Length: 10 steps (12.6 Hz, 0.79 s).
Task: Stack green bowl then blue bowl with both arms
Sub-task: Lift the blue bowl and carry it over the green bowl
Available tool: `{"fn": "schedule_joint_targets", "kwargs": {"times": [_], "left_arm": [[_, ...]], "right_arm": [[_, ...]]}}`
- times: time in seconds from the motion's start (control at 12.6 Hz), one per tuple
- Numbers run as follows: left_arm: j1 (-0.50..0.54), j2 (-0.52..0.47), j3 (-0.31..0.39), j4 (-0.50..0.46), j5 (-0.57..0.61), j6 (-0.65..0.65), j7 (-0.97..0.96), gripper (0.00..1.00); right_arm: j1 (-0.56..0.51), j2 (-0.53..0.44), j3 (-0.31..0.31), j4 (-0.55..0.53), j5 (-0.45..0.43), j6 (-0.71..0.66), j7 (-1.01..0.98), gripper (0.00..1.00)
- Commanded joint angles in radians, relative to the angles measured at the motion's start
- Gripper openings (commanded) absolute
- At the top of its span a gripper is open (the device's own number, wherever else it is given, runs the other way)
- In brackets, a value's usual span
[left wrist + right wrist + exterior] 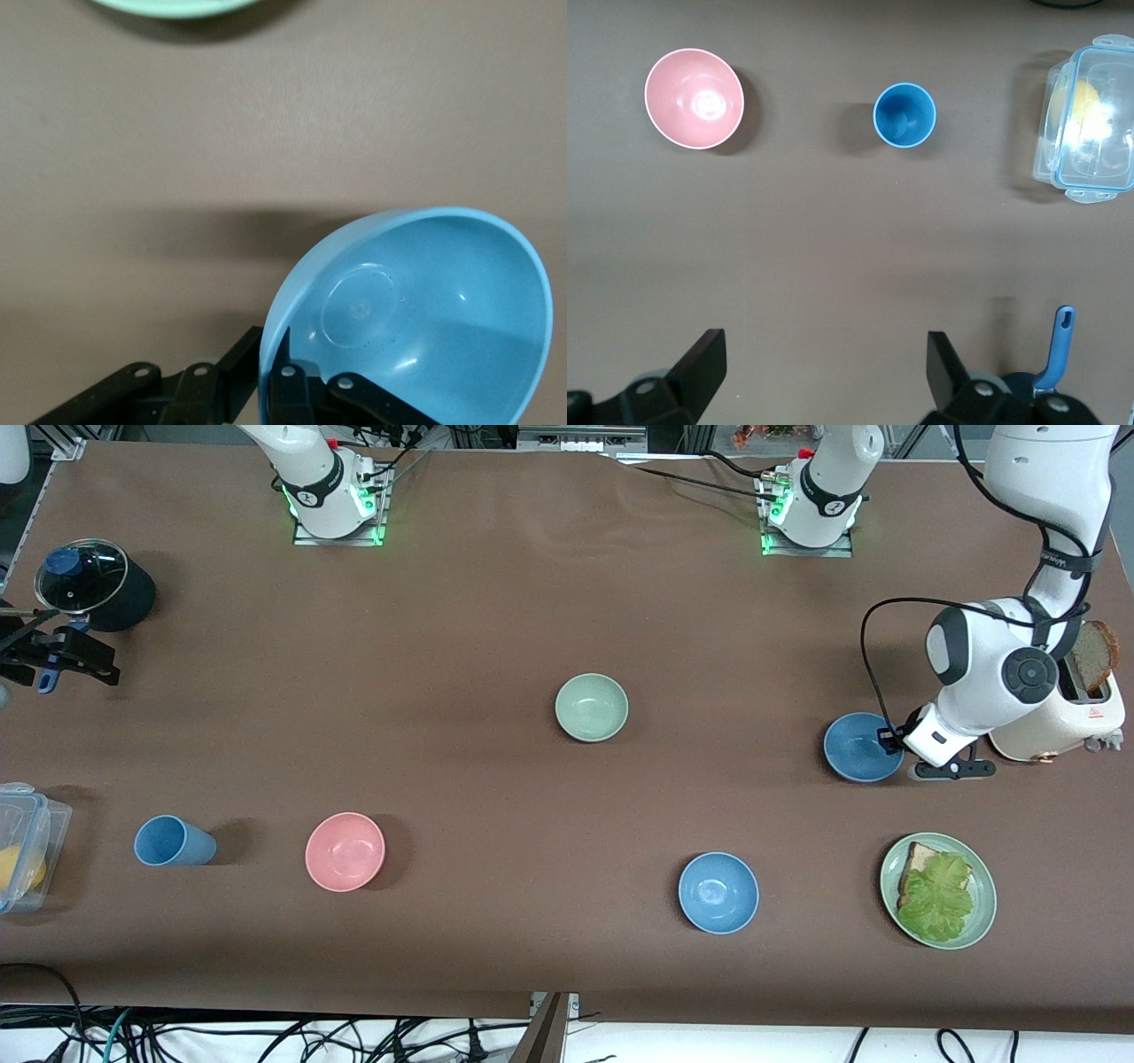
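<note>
The left gripper (pixel 895 746) is clamped on the blue bowl's (pixel 859 747) rim, tilting it off the table (pixel 496 602). The right gripper (pixel 824 367), spread wide, waits high; only its wrist view shows that gap.

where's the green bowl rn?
In the front view the green bowl sits alone near the table's middle, farther from the camera than the pink bowl, with no gripper near it.

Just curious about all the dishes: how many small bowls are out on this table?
4: green bowl mid-table; blue bowl gripped by the left claw beside the toaster; brighter blue bowl and pink bowl nearer the camera.
</note>
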Motion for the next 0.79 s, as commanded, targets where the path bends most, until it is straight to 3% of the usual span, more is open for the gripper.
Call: {"fn": "schedule_joint_targets", "kwargs": {"times": [0.0,0.08,0.32,0.71], "left_arm": [[-0.001,-0.103,-0.064,0.028,-0.083,-0.145,0.003,0.00],[-0.008,-0.113,-0.091,0.054,-0.129,-0.203,-0.002,0.00],[-0.109,-0.101,-0.167,0.062,-0.204,-0.208,-0.003,0.00],[-0.244,0.026,-0.270,0.180,-0.474,-0.200,-0.069,0.00]], "right_arm": [[-0.005,-0.007,0.009,-0.006,-0.008,-0.002,-0.008,1.00],[-0.005,-0.007,0.009,-0.006,-0.008,-0.002,-0.008,1.00],[-0.005,-0.006,0.009,-0.006,-0.006,0.002,-0.008,1.00],[-0.005,-0.006,0.009,-0.006,-0.008,0.006,-0.014,1.00]]}}
